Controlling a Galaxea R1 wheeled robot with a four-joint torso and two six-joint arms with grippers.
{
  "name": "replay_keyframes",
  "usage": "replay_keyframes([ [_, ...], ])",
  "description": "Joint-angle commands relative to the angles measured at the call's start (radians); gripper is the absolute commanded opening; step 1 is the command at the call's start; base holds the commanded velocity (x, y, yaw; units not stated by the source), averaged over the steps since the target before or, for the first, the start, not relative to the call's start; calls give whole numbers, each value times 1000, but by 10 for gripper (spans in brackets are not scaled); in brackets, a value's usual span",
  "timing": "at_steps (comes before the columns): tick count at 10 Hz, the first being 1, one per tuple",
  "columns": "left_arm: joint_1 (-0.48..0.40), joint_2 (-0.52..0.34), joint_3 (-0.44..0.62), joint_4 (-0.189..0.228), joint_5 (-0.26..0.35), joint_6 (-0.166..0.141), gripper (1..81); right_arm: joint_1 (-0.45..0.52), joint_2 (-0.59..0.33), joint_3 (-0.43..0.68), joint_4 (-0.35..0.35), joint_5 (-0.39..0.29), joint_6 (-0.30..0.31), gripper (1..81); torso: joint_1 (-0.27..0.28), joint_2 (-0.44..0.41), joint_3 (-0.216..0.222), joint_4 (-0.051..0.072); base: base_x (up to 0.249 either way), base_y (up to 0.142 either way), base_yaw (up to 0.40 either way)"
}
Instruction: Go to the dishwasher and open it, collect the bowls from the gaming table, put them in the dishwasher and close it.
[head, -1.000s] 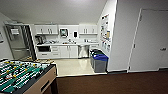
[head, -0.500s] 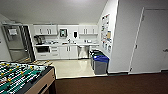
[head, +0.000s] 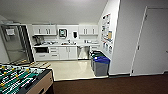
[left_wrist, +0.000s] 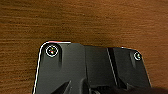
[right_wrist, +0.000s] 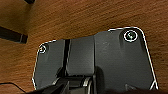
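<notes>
Head view: a kitchenette is seen at the centre of the frame, beyond a strip of dark brown floor (head: 112, 85) along the bottom edge and a pale tiled floor (head: 72, 68) behind it. The dishwasher (head: 83, 52), a grey steel front under the counter, is set at the centre right of the cabinet run, with its door shut; white lower cabinets (head: 67, 52) stand just to its left. Two groups of white wall cabinets (head: 45, 30) are counted, with a dark framed panel (head: 62, 32) between them. A steel refrigerator (head: 15, 42) is placed at the left of the frame. Two bins are counted at the centre right, near the white wall: a blue-lidded bin (head: 101, 65) in front and a green-lidded one (head: 96, 54) partly hidden behind it. One table-football table (head: 20, 80) is cut off by the lower left corner; its rods and figures are hard to make out. A white door (head: 152, 42) is cut off by the right edge. Small items on the counter cannot be identified.

Left wrist view: brown wood-grain flooring (left_wrist: 82, 22) is seen in the upper half. Whether the left pincer is released or clenched cannot be told.

Right wrist view: the same wood-grain flooring (right_wrist: 82, 17) is seen, with one dark bar (right_wrist: 12, 35) at the left edge, cut off. The state of the right pincer cannot be told either.
</notes>
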Motion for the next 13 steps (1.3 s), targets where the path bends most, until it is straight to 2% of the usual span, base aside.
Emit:
replay_keyframes([
  [1,-62,-6,5,10,40,7,811,58,-5,7,-14,-41,-3,811,0,0,0,0,190,0,0],
  [3,-62,-7,5,9,38,7,811,58,-7,7,-14,-41,-3,811,0,0,0,0,190,30,0],
  [13,-62,-6,5,9,40,7,811,61,-7,7,-17,-43,-3,811,0,0,0,0,190,88,0],
])
